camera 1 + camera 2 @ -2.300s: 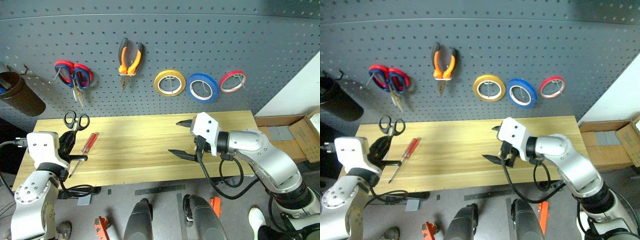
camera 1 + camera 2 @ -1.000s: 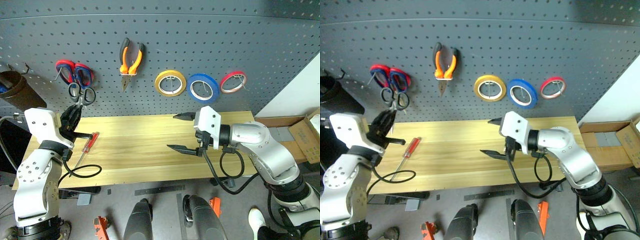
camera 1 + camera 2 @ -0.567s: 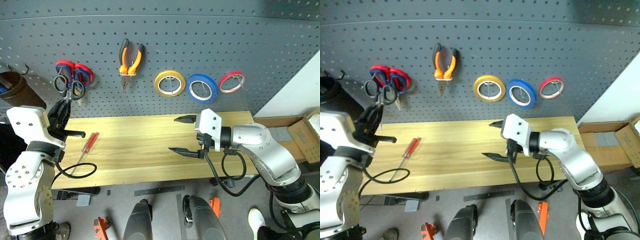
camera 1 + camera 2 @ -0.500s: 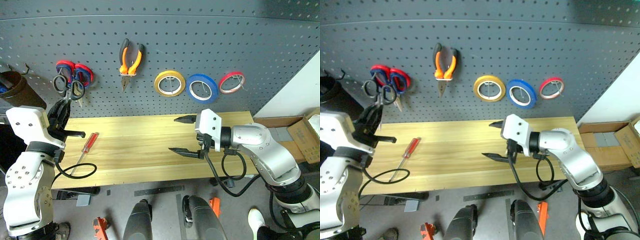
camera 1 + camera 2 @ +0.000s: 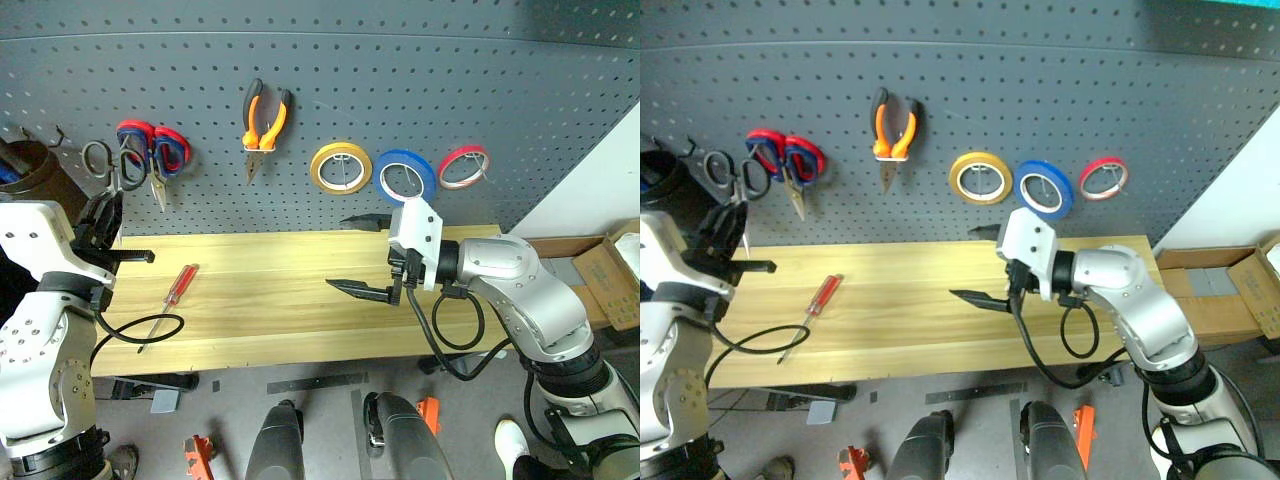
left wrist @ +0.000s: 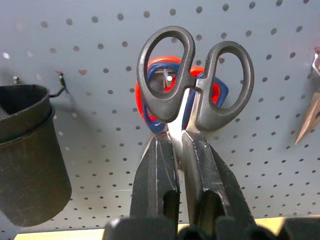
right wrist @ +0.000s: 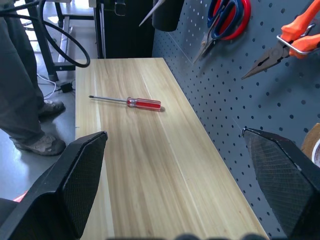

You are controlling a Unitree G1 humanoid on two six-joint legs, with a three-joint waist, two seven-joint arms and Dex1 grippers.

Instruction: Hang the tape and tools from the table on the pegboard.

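Observation:
My left gripper (image 5: 102,212) is shut on the blades of the black-handled scissors (image 6: 195,80) and holds them handles-up against the pegboard (image 5: 400,80). They sit just left of the red-and-blue scissors (image 5: 152,150), which show through the black loops in the left wrist view. The red-handled screwdriver (image 5: 178,285) lies on the left part of the table (image 5: 280,300). The orange pliers (image 5: 264,115) and the blue tape (image 5: 406,176) hang on the board. Over the table's middle, my right gripper (image 5: 362,256) stands open and holds nothing.
A yellow tape ring (image 5: 340,166) and a red one (image 5: 464,164) hang on either side of the blue tape. A dark cup (image 6: 25,165) hangs at the board's left end. A black cable (image 5: 135,330) loops on the table. A person's legs (image 7: 20,100) stand in front of the table's near edge, by its left part.
My left gripper has lifted the black scissors off the table and carried them up and to the left along the pegboard, past the red-and-blue scissors. The right gripper has stayed open, almost still.

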